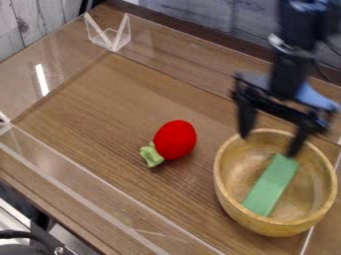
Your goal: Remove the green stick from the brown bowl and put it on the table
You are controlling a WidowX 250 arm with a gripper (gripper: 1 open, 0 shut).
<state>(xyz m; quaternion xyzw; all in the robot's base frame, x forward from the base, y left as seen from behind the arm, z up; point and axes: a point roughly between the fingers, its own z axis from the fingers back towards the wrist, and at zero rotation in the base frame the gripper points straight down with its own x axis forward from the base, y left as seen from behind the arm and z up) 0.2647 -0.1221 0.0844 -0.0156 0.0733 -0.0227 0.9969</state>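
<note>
A flat green stick (276, 184) lies slanted inside the brown bowl (237, 194) at the lower right of the table. My gripper (273, 131) points down just above the bowl's far rim, its two dark fingers (248, 119) spread wide with nothing between them. The right finger hangs over the stick's upper end; whether it touches the stick I cannot tell.
A red strawberry toy (172, 139) with a green stem lies on the wooden table (94, 110) left of the bowl. Clear acrylic walls (54, 70) fence the table, with a clear bracket (110, 33) at the back left.
</note>
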